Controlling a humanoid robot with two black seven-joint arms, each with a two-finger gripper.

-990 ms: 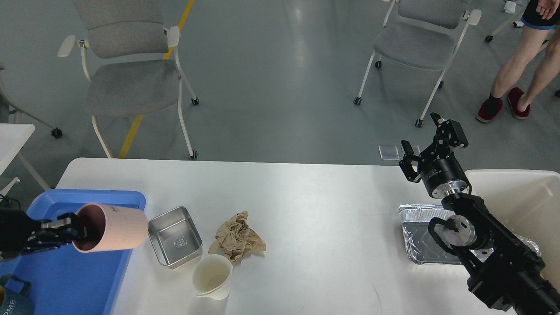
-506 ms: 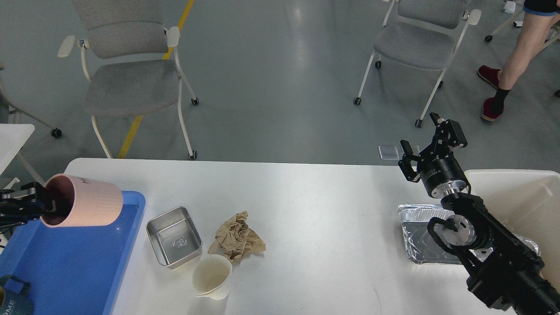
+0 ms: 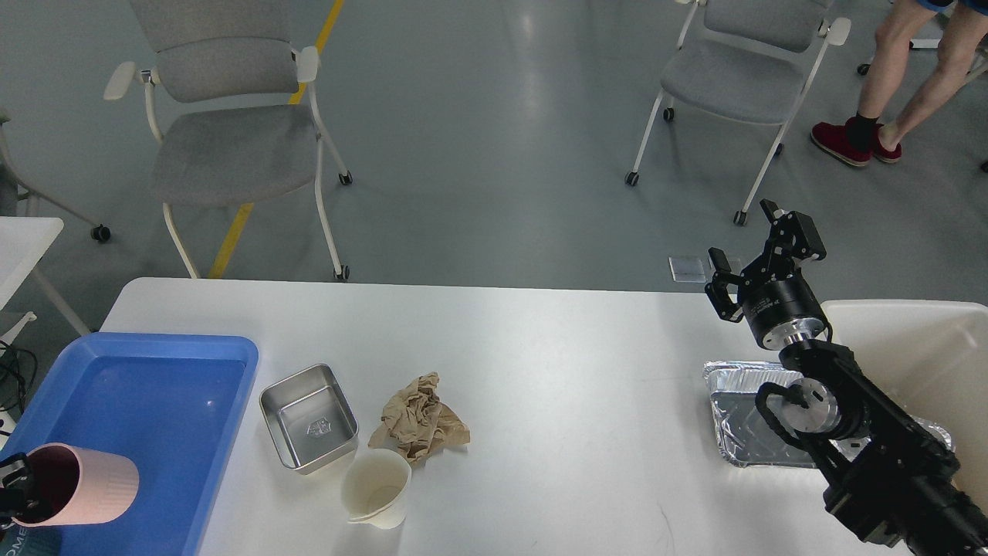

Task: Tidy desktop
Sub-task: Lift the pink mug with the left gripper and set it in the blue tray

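The white desktop [image 3: 540,363] fills the lower half of the head view. My left gripper [image 3: 9,491] shows only as a sliver at the lower left edge. It is shut on the rim of a pink cup [image 3: 85,485], held upright over the near left corner of the blue tray [image 3: 162,401]. My right gripper [image 3: 745,241] is open and empty, raised above the desktop's far right edge. On the desktop lie a steel square dish [image 3: 309,417], a crumpled brown paper [image 3: 421,421], a tilted white paper cup [image 3: 376,488] and a foil tray [image 3: 733,421].
A cream-white bin [image 3: 926,340] stands at the right end, behind my right arm. Two grey chairs [image 3: 224,147] [image 3: 733,77] stand on the floor beyond the desktop. A person's legs [image 3: 888,85] move at the top right. A dark object [image 3: 15,537] sits in the tray's near corner.
My left gripper has carried the pink cup from above the tray's far left part down and toward me, to the tray's near left corner. The right arm has not moved. The person walked on.
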